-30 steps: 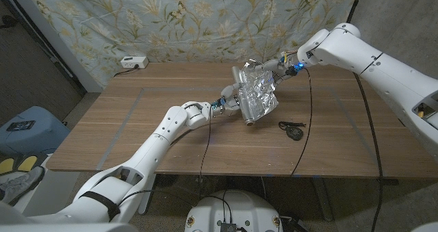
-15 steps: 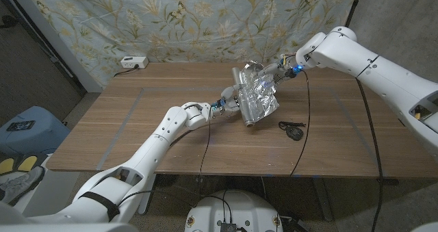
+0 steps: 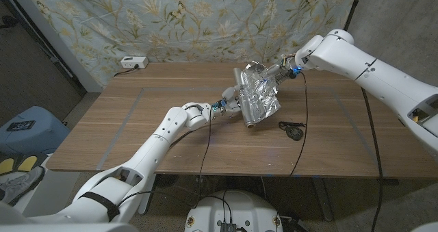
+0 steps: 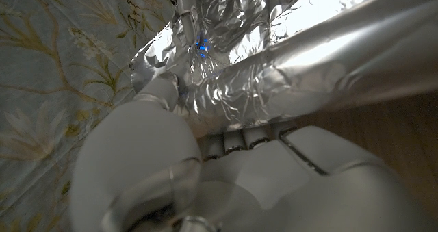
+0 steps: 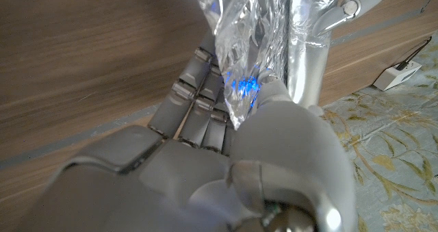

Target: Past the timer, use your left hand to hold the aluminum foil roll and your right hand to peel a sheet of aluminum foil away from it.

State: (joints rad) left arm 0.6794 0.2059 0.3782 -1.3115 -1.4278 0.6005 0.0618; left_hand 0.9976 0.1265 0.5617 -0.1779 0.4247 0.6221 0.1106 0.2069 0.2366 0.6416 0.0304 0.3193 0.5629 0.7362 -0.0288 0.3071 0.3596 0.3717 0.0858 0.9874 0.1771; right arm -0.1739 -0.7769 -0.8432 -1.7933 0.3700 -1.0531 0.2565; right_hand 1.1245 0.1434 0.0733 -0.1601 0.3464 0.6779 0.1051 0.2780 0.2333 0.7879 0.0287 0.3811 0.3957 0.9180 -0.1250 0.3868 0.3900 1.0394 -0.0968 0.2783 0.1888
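The aluminum foil roll [image 3: 244, 98] is held above the wooden table [image 3: 137, 122] past its middle, pointing away from me. My left hand [image 3: 229, 98] grips the roll [image 4: 287, 88] from its left side. A crinkled foil sheet [image 3: 261, 94] stands up off the roll toward the right. My right hand [image 3: 277, 70] pinches the far upper corner of that sheet [image 5: 250, 47] between thumb and fingers, above the table. My left hand [image 4: 205, 170] and my right hand [image 5: 226, 157] each show close up in their own wrist views.
A small dark object with a looped cord [image 3: 293, 130] lies on the table right of the roll's near end. A white box [image 3: 133, 61] sits at the far left edge. A floral cloth [image 3: 205, 20] hangs behind the table. Cables dangle from both arms.
My right hand has shifted slightly left and toward the near side with the sheet's corner. The left hand and roll have stayed put.
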